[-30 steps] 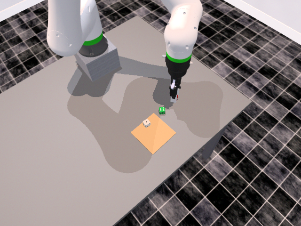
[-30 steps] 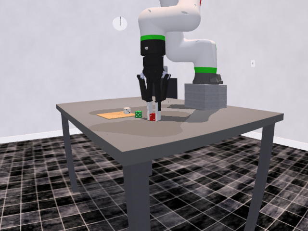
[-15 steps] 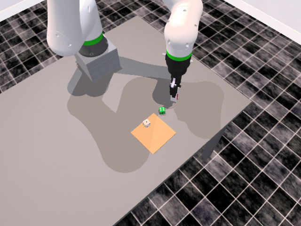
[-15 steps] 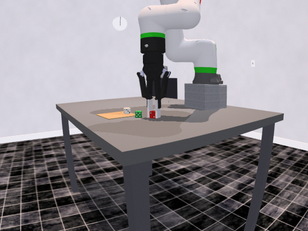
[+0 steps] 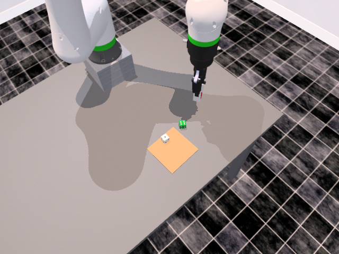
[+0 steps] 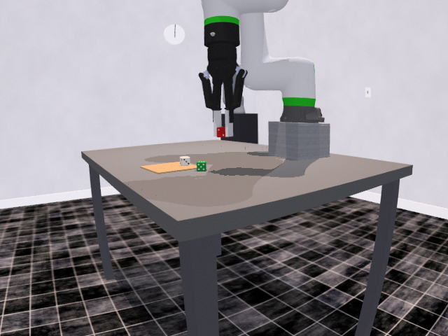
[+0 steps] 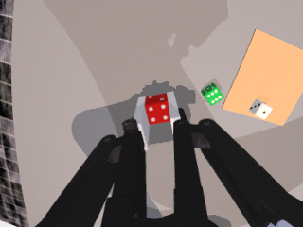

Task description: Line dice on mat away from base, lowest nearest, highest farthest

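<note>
The red die is clamped between the two fingers of the tool and is held up in the air, well above the surface. Four white dots are seen on its face in the wrist view. In the top view only a thin red sliver of it is seen, because the rest is hidden by the fingers. In the exterior view its left part is seen and the rest is covered by one finger.

The green die is seen on the surface, just beside a corner of the orange mat but not on it. Its dots are too small to be counted for sure.

The white die is seen on the mat, close to the edge nearest the robot's base. One dark dot is shown on its top.

The upper part of the arm is cut off in every view.
</note>
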Available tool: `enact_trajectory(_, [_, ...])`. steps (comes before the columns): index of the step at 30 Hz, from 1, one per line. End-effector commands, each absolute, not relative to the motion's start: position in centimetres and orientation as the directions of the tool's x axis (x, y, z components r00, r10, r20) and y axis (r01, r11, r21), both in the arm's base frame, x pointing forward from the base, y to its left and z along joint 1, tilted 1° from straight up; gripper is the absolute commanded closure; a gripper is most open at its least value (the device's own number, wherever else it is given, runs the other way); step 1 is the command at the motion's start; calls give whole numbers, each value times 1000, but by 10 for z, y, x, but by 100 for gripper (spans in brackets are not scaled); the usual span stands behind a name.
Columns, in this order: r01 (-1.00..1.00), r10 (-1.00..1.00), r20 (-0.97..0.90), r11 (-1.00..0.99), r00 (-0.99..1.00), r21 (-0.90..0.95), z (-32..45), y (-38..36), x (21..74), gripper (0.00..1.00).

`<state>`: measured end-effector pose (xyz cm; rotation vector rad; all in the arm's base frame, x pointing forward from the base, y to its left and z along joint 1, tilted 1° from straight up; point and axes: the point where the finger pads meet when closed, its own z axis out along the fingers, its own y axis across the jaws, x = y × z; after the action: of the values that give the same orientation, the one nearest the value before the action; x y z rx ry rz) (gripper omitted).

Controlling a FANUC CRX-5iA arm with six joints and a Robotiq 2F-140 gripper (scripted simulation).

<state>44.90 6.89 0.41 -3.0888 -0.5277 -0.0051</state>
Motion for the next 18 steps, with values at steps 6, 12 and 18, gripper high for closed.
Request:
enact_trajectory(6, [332,332,5,-943,943,-7,8,69,449,87])
enact_trajectory(12, [312,312,5,-950,950,-8,9,63,452,87])
enact_trajectory(18, [129,129,3,-992,992,-8,10,4,470,87])
